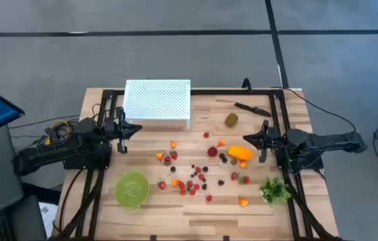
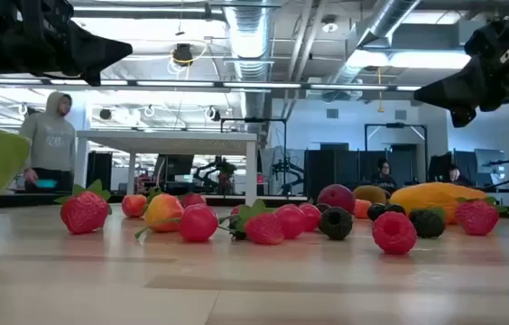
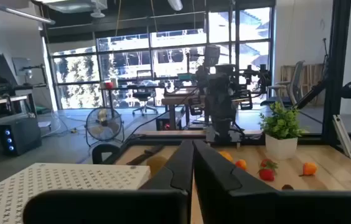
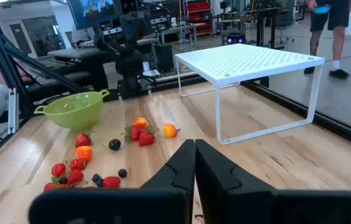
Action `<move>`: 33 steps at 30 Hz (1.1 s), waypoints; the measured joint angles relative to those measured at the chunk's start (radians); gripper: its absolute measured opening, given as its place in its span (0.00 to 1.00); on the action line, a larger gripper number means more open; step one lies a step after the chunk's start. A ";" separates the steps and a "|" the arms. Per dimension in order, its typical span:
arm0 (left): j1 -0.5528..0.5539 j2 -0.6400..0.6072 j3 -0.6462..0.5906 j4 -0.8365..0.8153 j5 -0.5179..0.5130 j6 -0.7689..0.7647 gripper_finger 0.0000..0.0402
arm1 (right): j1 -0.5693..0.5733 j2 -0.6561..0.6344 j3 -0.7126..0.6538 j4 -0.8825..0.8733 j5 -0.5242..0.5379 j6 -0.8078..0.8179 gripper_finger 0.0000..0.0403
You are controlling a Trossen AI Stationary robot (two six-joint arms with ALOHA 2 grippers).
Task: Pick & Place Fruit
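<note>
Small red, orange and dark berry-sized fruit [image 1: 192,179] lie scattered over the middle of the wooden table. A longer orange fruit [image 1: 240,152] lies right of them, and a brownish oval fruit [image 1: 231,120] lies farther back. My left gripper [image 1: 137,128] hovers shut over the table's left side, pointing right. My right gripper [image 1: 247,139] hovers shut over the right side, pointing left, close to the orange fruit. Both hold nothing. The wrist views show each pair of fingers closed together, left gripper [image 3: 193,163], right gripper [image 4: 195,158].
A green colander [image 1: 132,189] sits at the near left. A white perforated rack [image 1: 157,100] stands at the back. A black knife [image 1: 251,108] lies at the far right, and a green leafy bunch [image 1: 275,191] at the near right. A person [image 2: 51,140] stands in the room beyond.
</note>
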 joint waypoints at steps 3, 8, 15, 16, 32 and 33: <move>0.000 0.000 0.000 0.000 0.000 0.000 0.02 | 0.000 0.000 0.000 0.000 0.000 0.000 0.01; 0.000 0.000 0.000 0.001 0.000 0.000 0.02 | 0.000 0.000 0.000 0.000 0.000 0.000 0.01; 0.000 0.000 0.000 0.007 0.000 0.000 0.02 | 0.000 0.000 0.000 0.000 0.000 0.000 0.01; 0.000 0.000 0.000 0.007 0.000 0.000 0.02 | 0.000 0.000 0.000 0.000 0.000 0.000 0.01; 0.000 0.000 0.000 0.013 0.000 0.000 0.02 | 0.000 0.000 0.000 0.000 0.000 0.000 0.01; 0.000 0.000 0.000 0.014 0.000 0.000 0.02 | 0.000 0.000 0.000 0.000 0.000 0.000 0.01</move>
